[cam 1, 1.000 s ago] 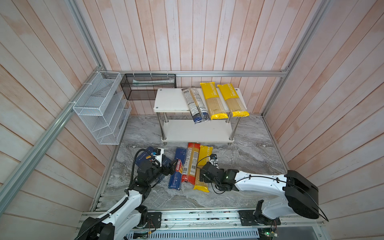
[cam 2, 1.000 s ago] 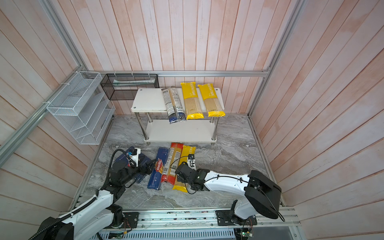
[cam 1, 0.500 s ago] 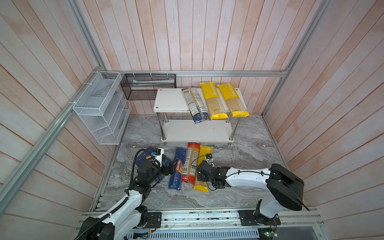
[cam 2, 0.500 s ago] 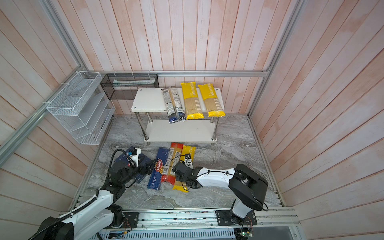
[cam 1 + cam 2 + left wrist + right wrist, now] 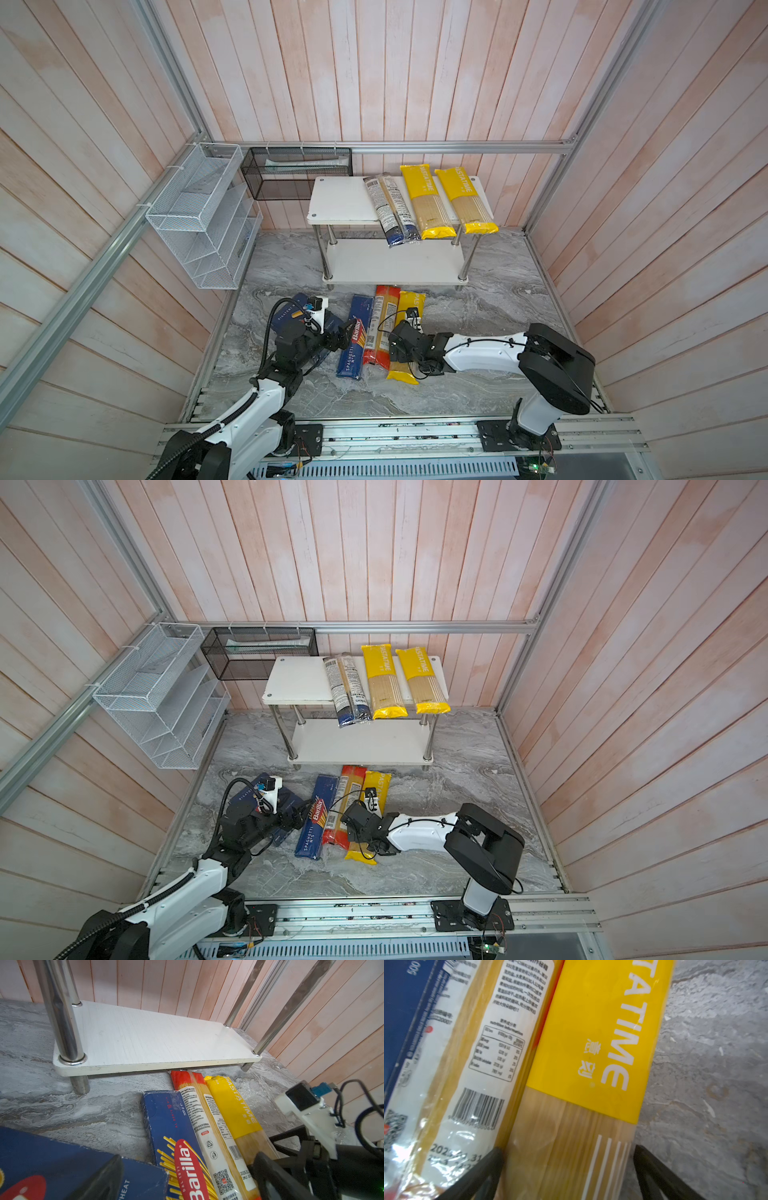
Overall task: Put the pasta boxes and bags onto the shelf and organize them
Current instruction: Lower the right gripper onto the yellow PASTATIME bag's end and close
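Now: right gripper (image 5: pixel 566 1155) jaws apart, straddling yellow PASTATIME bag (image 5: pixel 591 1043) across its width. Bag flat on marble floor (image 5: pixel 706 1064), long axis pointing toward shelf (image 5: pixel 395 266). Red-ended bag (image 5: pixel 380 307) touching alongside. Right arm nearer.

White wire-mesh organizer (image 5: pixel 199 216) hangs on left wall, tiered. Black mesh basket (image 5: pixel 297 172) just beside it, hung from aluminium rail (image 5: pixel 457 146); pale long item (image 5: pixel 305 163) inside, possibly packet. Grey marbled floor (image 5: pixel 498 291). Pinkish wooden plank walls (image 5: pixel 374 70).
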Available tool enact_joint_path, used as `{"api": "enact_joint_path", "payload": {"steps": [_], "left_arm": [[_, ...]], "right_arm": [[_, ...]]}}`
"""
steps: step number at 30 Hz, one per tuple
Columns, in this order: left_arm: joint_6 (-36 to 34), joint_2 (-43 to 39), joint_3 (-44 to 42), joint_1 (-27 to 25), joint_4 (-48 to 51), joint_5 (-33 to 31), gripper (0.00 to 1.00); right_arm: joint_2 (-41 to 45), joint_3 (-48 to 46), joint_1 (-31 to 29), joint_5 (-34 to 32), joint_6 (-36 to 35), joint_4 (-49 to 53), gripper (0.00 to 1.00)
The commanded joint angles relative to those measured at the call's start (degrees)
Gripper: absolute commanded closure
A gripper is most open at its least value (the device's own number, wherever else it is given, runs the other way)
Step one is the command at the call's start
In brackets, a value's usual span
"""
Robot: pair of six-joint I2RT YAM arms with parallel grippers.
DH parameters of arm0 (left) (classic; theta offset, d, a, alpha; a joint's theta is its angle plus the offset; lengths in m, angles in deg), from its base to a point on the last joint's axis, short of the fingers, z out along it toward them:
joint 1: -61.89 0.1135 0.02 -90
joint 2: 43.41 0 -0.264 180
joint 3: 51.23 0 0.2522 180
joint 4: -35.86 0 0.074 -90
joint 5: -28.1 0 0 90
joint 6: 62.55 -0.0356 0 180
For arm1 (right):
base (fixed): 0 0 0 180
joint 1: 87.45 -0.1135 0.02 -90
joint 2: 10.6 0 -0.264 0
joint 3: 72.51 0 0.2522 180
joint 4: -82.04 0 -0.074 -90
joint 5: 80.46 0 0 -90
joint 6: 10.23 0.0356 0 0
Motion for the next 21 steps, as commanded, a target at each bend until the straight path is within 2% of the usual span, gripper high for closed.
{"api": "enact_joint_path", "payload": {"steps": [1,12,17,21], "left_arm": [[-0.8,0.1,0.6,-0.3,0.2,0.4,0.00],[-0.9,0.1,0.5,-0.3,0.1,0.4,0.00],[-0.9,0.4,0.8,-0.3,0.0,0.6,0.00],[-0.9,0.4,0.7,-0.2,0.1,0.5,0.00]], "right_arm": [[-0.8,0.5,0.6,-0.9,-0.4,5.4,0.02],[12.2,-10.1,3.4,-0.6,0.3,8.5,0.02],[19.1,-12.0,3.8,2.6,-5.1,5.6,0.02],[20.2,-11.2,6.8,4.9,-8.6,4.1,0.02]]}}
